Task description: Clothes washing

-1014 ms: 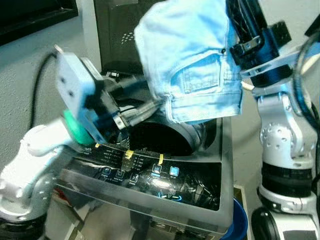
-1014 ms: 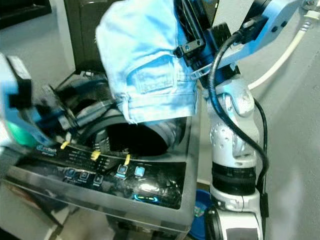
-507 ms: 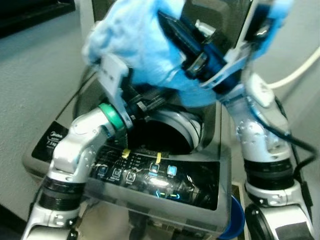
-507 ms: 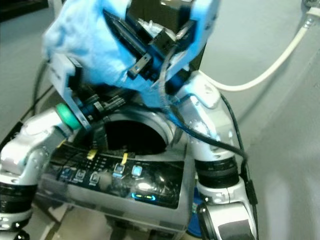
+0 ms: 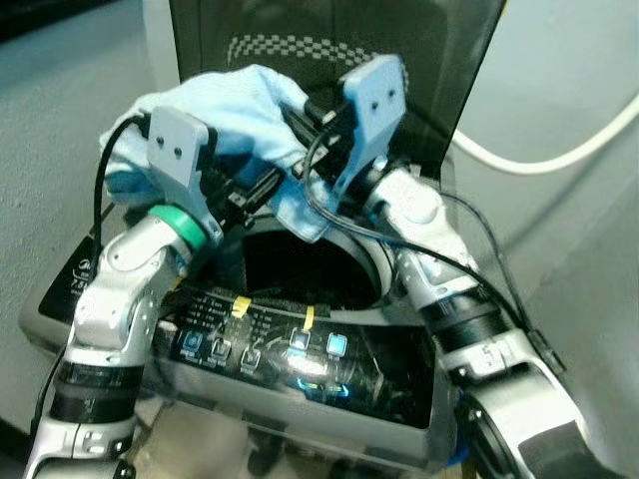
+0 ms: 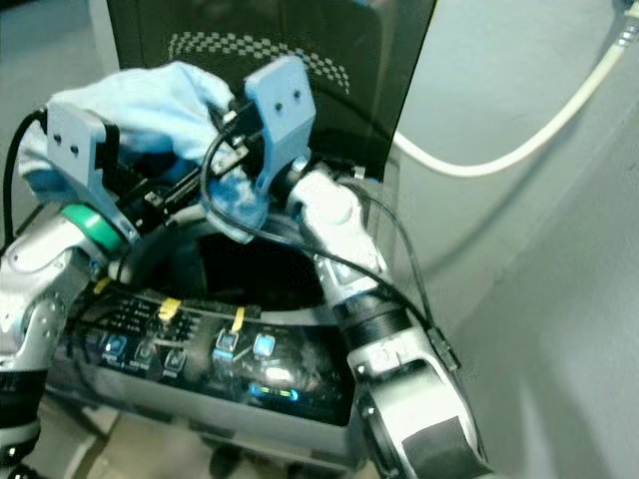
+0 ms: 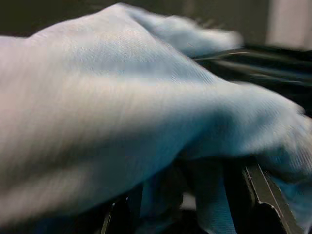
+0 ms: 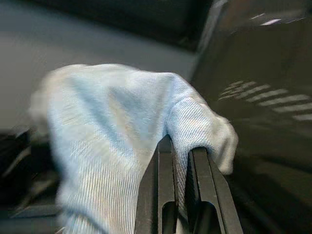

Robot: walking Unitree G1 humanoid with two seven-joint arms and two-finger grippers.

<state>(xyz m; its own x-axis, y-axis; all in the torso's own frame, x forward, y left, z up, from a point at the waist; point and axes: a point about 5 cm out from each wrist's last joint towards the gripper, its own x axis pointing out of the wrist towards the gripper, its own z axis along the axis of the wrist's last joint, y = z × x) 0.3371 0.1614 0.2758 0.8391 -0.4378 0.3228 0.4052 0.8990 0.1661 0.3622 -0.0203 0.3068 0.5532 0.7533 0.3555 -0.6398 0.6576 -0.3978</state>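
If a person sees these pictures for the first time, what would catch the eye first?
First, the light blue denim garment, bunched above the washing machine's dark drum opening, under the raised lid. The right gripper is pinched shut on a fold of it, and the left gripper reaches in beneath it. Next, the glowing control panel along the machine's front edge.

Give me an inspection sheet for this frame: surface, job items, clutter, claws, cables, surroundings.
Surface: top-loading washing machine, lid raised, control panel lit.
Job's things: light blue denim garment bunched above the dark drum opening, not yet inside.
Clutter: yellow tape strips on the panel.
Claws: right claw pinched shut on the garment; left claw under the cloth, fingers hidden.
Cables: black leads along the right arm; white hose on the wall.
Surroundings: grey walls.
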